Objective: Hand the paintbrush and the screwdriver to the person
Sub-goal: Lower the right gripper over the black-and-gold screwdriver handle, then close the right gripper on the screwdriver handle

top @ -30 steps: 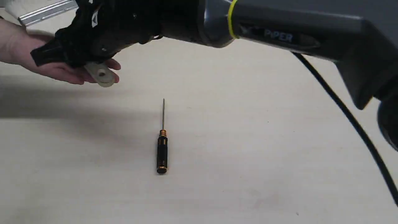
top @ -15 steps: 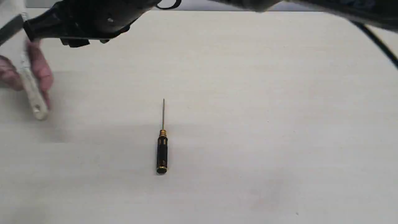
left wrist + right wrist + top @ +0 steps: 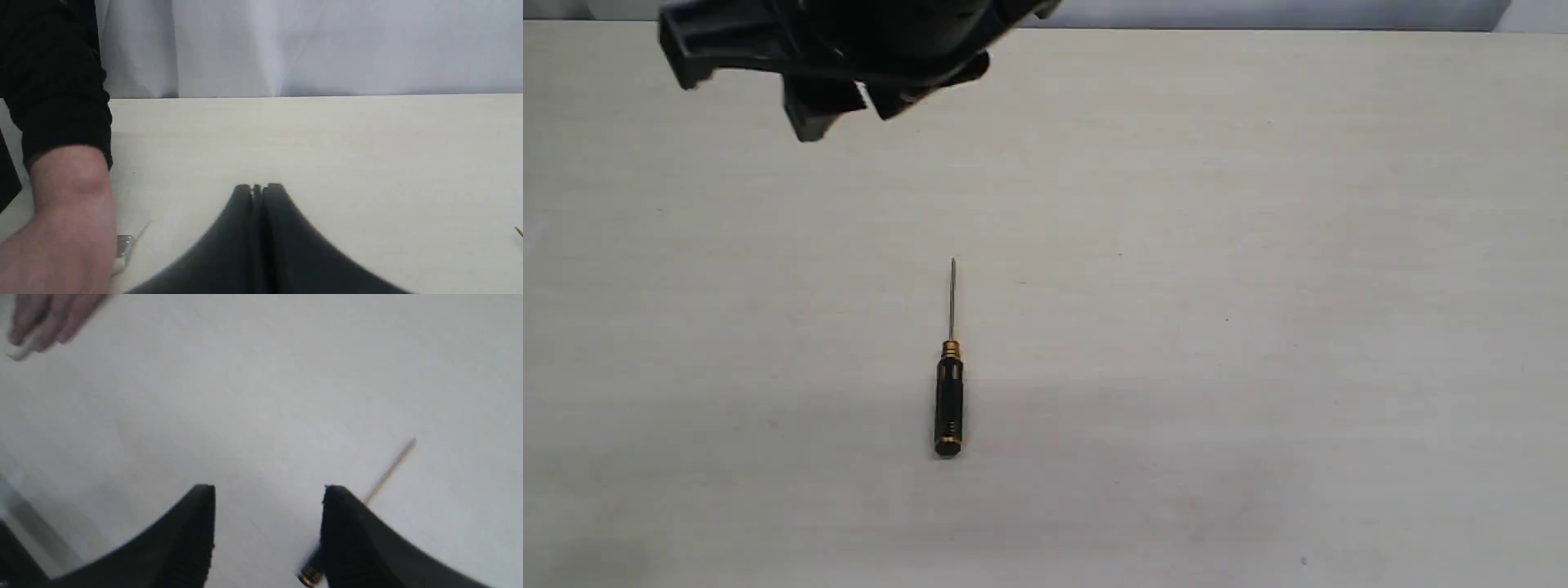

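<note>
1. Mid-table: screwdriver (image 3: 948, 400) lies flat on table (image 3: 1258, 327), shaft toward far edge, nothing touching it.
2. R gripper (image 3: 269, 494): jaws wide apart, empty, clear of the table. In its wrist view one finger hides most of the screwdriver's black handle; only shaft + gold end ring show, blurred.
3. Ext. view: R gripper cut off by top edge, arm unseen.
4. L gripper (image 3: 257, 188): fingertips pressed together, nothing betw. them.
5. Near L gripper: person's hand (image 3: 69, 228), black sleeve (image 3: 53, 81) above wrist. Outside ext. view.
6. In that hand: paintbrush (image 3: 16, 351), mostly hidden. Pale handle end pokes from blurred fingers; silver metal corner peeks beside the hand in L wrist view.
</note>
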